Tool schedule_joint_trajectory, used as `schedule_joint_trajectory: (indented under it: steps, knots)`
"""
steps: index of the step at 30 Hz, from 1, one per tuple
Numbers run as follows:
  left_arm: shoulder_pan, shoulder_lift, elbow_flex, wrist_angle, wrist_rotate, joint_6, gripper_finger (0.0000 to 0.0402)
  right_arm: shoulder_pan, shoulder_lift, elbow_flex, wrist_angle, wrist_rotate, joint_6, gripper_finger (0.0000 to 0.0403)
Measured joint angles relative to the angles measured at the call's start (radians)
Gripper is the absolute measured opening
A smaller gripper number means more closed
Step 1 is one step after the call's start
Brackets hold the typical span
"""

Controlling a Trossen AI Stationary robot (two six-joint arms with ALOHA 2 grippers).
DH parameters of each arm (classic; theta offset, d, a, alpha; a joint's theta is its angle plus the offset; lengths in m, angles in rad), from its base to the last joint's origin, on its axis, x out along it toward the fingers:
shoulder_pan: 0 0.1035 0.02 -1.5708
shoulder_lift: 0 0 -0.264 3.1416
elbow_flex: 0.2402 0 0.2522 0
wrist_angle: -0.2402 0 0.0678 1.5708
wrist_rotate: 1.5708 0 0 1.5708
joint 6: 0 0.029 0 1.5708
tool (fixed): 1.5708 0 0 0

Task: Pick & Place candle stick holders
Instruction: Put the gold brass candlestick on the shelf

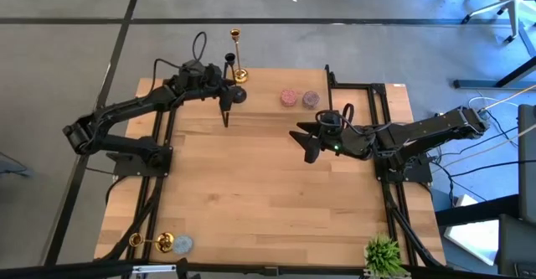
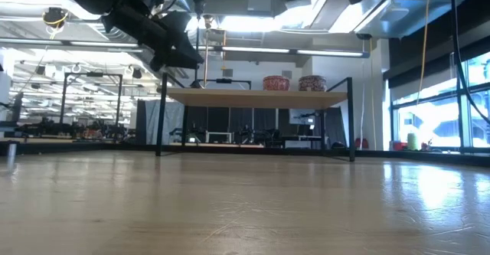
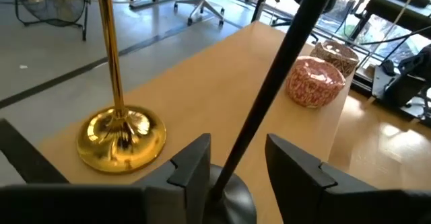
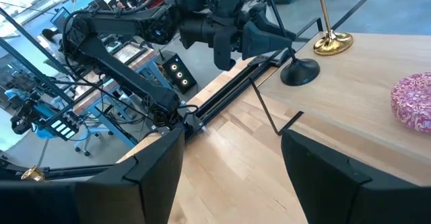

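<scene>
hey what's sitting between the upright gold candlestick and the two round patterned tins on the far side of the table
Bare wood lies between the gold candlestick and the tins, as the high view shows.

No readable text, label, brand, number or sign shows in any view, on the table, the arms or the room beyond.

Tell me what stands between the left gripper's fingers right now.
The left gripper straddles the thin stem of a black candlestick, just above its round dark base. Actual contact between fingers and stem cannot be seen. The gold candlestick stands beside it, outside the fingers.
</scene>
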Motion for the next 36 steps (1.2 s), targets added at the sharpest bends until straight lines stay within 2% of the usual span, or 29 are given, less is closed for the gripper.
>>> schedule_joint_trajectory:
  steps: [5,14,30,36]
  knots:
    - [0.000,0.000,0.000,0.000,-0.049,0.008,0.0100,0.000,0.000,0.000,-0.002,0.000,0.000,0.0254]
    - [0.000,-0.001,0.000,0.004,-0.056,0.059,0.0014,0.000,0.000,0.000,-0.002,0.000,0.000,0.0254]
    - [0.000,0.001,0.000,0.062,-0.073,0.100,0.0014,-0.001,0.000,0.000,-0.002,0.000,0.000,0.0254]
    - [0.000,0.043,0.000,0.071,-0.067,0.113,0.0014,-0.001,0.000,0.000,-0.001,0.001,0.000,0.0254]
